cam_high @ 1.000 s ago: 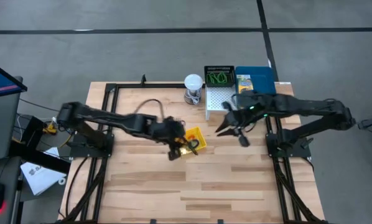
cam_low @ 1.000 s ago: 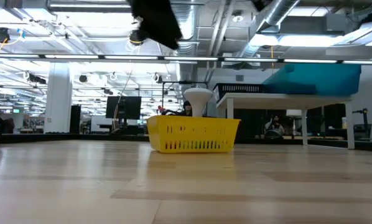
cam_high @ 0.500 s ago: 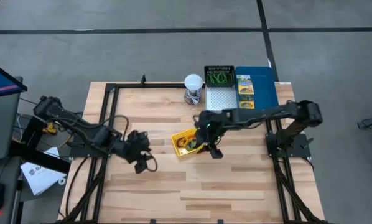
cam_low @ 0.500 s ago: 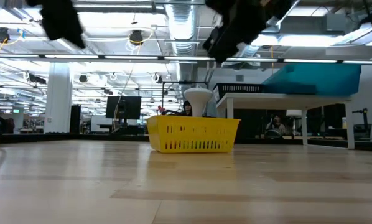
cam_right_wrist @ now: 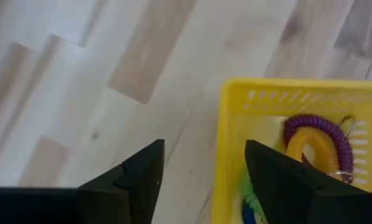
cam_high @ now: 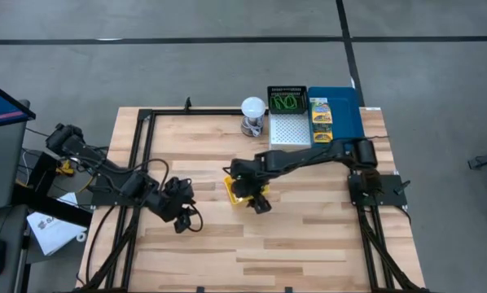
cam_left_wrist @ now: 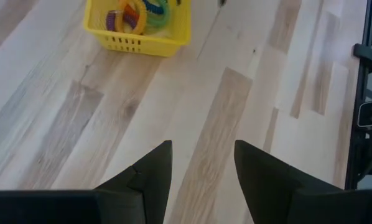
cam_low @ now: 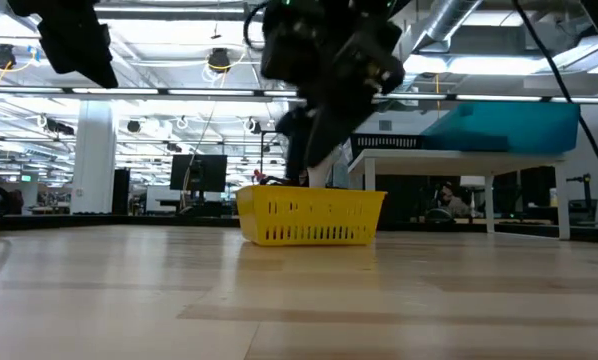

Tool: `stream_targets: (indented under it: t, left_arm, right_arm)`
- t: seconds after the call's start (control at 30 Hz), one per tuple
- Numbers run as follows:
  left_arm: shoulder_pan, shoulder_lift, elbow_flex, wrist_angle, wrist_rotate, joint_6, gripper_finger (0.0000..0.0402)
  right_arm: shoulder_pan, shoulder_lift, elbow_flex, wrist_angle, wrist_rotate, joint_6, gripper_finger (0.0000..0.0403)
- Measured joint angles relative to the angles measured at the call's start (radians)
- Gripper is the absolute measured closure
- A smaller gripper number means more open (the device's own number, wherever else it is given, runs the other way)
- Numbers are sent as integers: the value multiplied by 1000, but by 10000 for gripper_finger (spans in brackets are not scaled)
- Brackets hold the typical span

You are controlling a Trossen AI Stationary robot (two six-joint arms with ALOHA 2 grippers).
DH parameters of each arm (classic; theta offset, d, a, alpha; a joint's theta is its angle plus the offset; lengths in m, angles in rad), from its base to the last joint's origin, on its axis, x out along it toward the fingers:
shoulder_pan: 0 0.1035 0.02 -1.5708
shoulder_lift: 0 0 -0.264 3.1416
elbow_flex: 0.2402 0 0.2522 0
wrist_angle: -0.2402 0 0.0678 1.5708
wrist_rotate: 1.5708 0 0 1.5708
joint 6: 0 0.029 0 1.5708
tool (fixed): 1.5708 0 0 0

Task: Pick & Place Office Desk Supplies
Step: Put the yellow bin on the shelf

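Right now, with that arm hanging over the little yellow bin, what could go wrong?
The right tool hangs open over the yellow bin's rim, one finger outside the wall. If it drops straight down it might catch the wall and push or tip the light bin. The coiled loops lie tangled together, so pulling one may drag others out. The left tool waits open to the side, apart from the bin.
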Motion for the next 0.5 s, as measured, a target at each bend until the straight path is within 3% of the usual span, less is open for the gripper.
stream_targets:
  t: [0.4,0.5]
  left_arm:
    - [-83,0,0,30,-77,-43,234]
    - [-102,0,0,39,-90,-57,234]
  right_arm:
    - [7,73,5,-37,151,35,254]
    - [8,73,-1,-44,232,59,283]
